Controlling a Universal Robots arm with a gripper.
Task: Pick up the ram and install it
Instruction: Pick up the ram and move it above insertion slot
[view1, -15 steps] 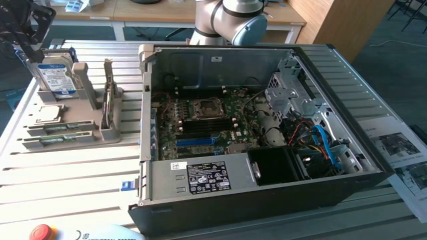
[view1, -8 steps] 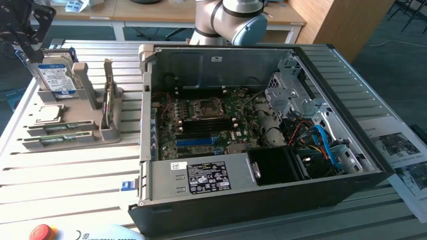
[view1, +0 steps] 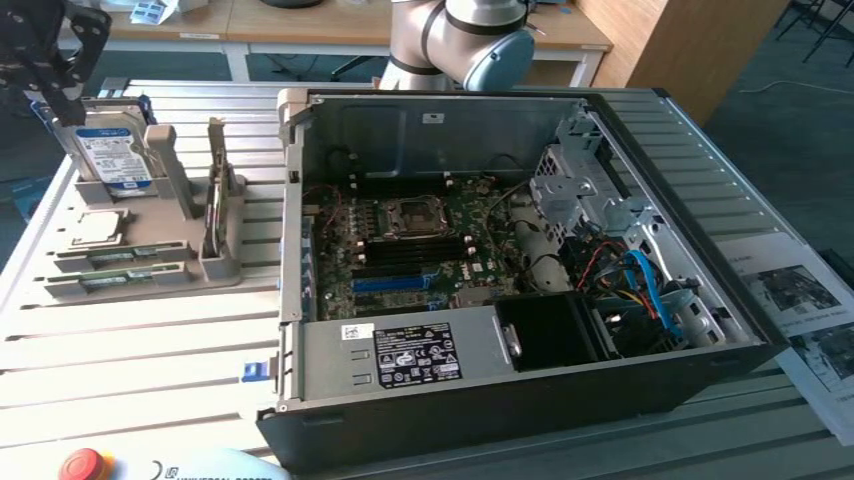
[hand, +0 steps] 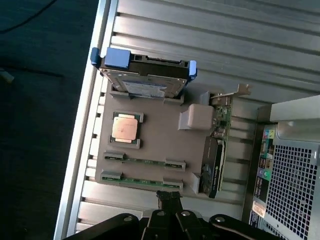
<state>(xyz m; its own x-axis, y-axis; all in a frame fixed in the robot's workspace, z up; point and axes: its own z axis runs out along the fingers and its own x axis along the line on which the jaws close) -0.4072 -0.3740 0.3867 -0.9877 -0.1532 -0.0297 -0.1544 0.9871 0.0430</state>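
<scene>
**Desk:** What does the arm have in its grip?

**Photographer:** Nothing. The gripper (hand: 170, 196) hangs empty, its two black fingers pressed together, over the edge of a grey holder (hand: 160, 135) on the slatted metal table (view1: 147, 340). In the exterior view it is a dark shape high at the exterior view's left, above the hard drive (view1: 110, 155).

**Desk:** And the ram?

**Photographer:** The ram (hand: 142, 180), a thin green stick, lies on its long edge in the holder's outermost slot, each end seated in a grey bracket. The closed fingertips are nearest to one end of it, raised clear and not touching. A second ram stick (hand: 145, 161) lies parallel just beside it, between it and the square processor chip (hand: 125, 127).

**Desk:** What else is on the holder?

**Photographer:** The hard drive stands upright in its cradle at the opposite end from the sticks, showing its blue-and-white label. An expansion card (view1: 218, 190) stands on edge along the side nearest the computer.

**Desk:** The computer itself?

**Photographer:** The black tower case (view1: 534, 420) lies on its side with the panel off, at the exterior view's right of the holder. The motherboard (view1: 454, 250) faces up, with a processor socket (view1: 404, 215) and dark memory slots (view1: 400, 255) just beside it. Blue cables (view1: 647, 285) bunch near the drive cage. The arm's blue-capped joint (view1: 481, 45) rises behind the case.
</scene>
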